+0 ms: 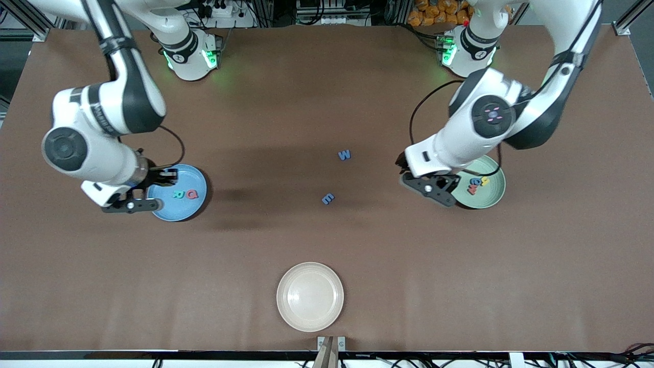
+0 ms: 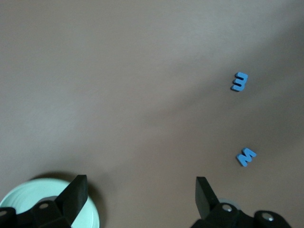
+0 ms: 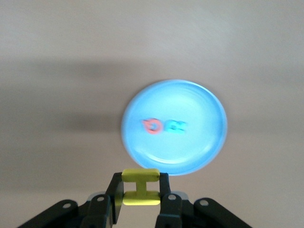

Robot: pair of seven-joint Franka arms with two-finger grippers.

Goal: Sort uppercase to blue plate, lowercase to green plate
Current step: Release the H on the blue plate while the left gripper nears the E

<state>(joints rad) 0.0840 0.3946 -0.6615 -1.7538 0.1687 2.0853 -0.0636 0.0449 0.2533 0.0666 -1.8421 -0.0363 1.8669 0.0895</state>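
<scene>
Right wrist view: right gripper point(image 3: 140, 193), jaws clamped on the yellow H point(image 3: 140, 188), hangs by the blue plate point(image 3: 199, 142). Left gripper point(image 2: 141, 190), jaws open, hangs beside the green plate point(image 2: 28, 192).

Even, diffuse overhead light covers the brown tabletop point(image 1: 327, 255) in the front view; that picture is sharp edge to edge, with little visible bending at its borders; broad soft shadows of the arms lie across the middle of the tabletop, and a darker one sits beside the blue plate point(image 1: 196, 176); green lamps on both bases cast a faint green glow on the surface near them; the cream plate point(image 1: 310, 296) shows a mild sheen; the right wrist view is soft, the blue plate there washed out and glaring, its letters smeared; the left wrist view is dimmer, with a pale band of light across one corner.
</scene>
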